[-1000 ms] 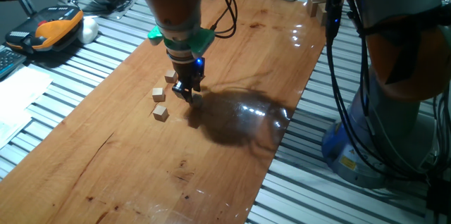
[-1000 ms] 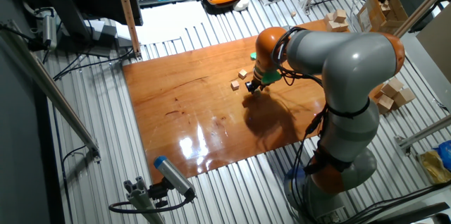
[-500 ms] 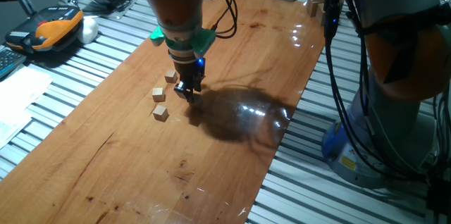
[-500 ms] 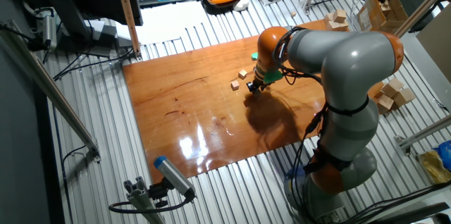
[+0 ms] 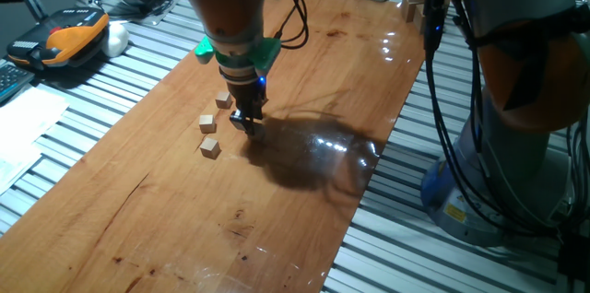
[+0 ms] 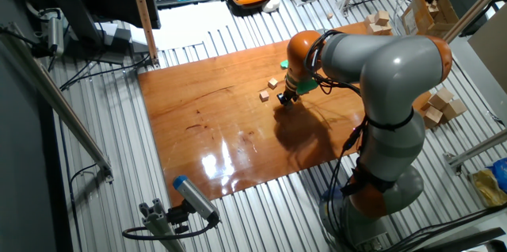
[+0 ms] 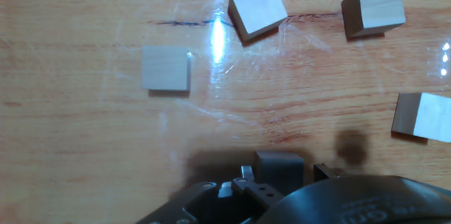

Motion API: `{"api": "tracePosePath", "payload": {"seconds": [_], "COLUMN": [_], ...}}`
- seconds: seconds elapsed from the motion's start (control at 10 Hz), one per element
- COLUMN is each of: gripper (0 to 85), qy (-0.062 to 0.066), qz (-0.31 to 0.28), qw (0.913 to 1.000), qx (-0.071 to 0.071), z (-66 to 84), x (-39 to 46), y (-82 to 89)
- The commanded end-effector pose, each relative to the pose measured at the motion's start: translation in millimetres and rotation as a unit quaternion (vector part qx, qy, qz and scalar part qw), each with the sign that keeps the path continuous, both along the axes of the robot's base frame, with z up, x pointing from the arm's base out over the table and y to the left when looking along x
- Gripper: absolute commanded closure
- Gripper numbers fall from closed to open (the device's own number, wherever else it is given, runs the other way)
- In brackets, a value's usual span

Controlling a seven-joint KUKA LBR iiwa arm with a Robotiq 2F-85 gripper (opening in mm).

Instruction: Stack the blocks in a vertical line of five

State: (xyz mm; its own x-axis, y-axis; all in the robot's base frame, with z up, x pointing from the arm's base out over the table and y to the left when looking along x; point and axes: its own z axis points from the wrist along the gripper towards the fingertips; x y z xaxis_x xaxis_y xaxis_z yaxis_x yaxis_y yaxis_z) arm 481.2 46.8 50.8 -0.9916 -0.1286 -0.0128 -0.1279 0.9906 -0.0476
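We have the gripper (image 5: 246, 125) low over the wooden table (image 5: 304, 173), fingertips at or just above the surface, and the jaws are part open and hold nothing; the hand view shows the dark finger bases at its lower edge. In that view four blocks lie loose ahead of the jaws: one block (image 7: 166, 68) ahead and to the left, a tilted block (image 7: 258, 6) farther ahead, a third block (image 7: 373, 10) ahead to the right, and an edge block (image 7: 421, 116) cut off at the right border. None touches another, and no stack has been started that we can see. A fifth cube is not clearly visible; it may sit under the fingers. The risk we judge greatest is misalignment: these cubes are smaller than the fingers, so a slightly off-centre closing could flick one away or twist it, and the glossy table would let it slide. The tilted block would need squaring before it seats flat.
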Motion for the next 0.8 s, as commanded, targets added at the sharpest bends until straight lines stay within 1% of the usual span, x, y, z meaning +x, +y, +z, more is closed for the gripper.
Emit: {"api": "tracePosePath", "payload": {"seconds": [0.0, 0.3, 0.5, 0.7], "gripper": [51.0, 51.0, 51.0, 51.0], "qy": [0.000, 0.004, 0.005, 0.006], "qz": [-0.003, -0.026, -0.043, -0.049], "qw": [1.0000, 0.9996, 0.9990, 0.9987], "qx": [-0.001, -0.004, -0.010, -0.011], "z": [-0.9, -1.8, -2.6, -3.1], "x": [-0.1, -0.7, -1.4, -1.5], "y": [0.0, -0.3, -0.1, -0.1]}}
